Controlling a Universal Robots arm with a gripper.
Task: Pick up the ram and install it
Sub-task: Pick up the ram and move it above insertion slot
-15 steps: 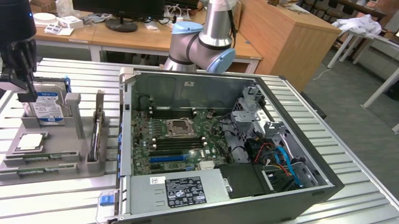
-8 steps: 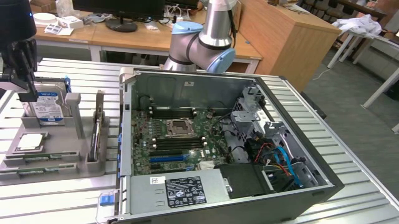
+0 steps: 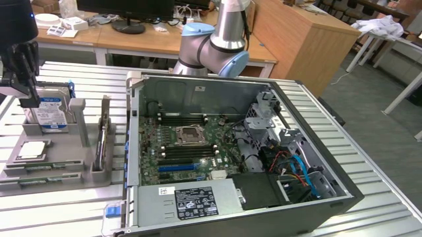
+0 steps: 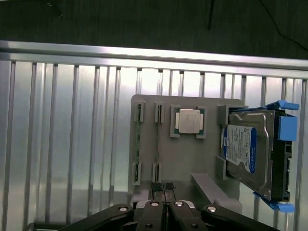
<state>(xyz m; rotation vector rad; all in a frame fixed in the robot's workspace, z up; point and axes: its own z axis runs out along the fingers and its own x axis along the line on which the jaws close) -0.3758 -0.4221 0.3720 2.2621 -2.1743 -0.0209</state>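
Exterior view: my gripper point(image 3: 25, 94) hangs over the tray point(image 3: 79, 175), with the ram point(image 3: 36, 169) slotted below me. The hard drive point(image 3: 53, 111) is close, and if I drift I knock it.

Wrist view: my jaws are pinched shut on nothing. The ram point(image 4: 157, 144) is just beyond my fingertips, and the second stick point(image 4: 138, 144) beside it is easy to clip.

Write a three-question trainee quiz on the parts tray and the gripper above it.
1. True or false: the gripper is shut and holds nothing.
2. What stands on edge in the grey tray beside the processor? A) hard drive B) fan C) keyboard
3. How many ram sticks sit in the tray's slots?
Key: 1 true; 2 A; 3 two.
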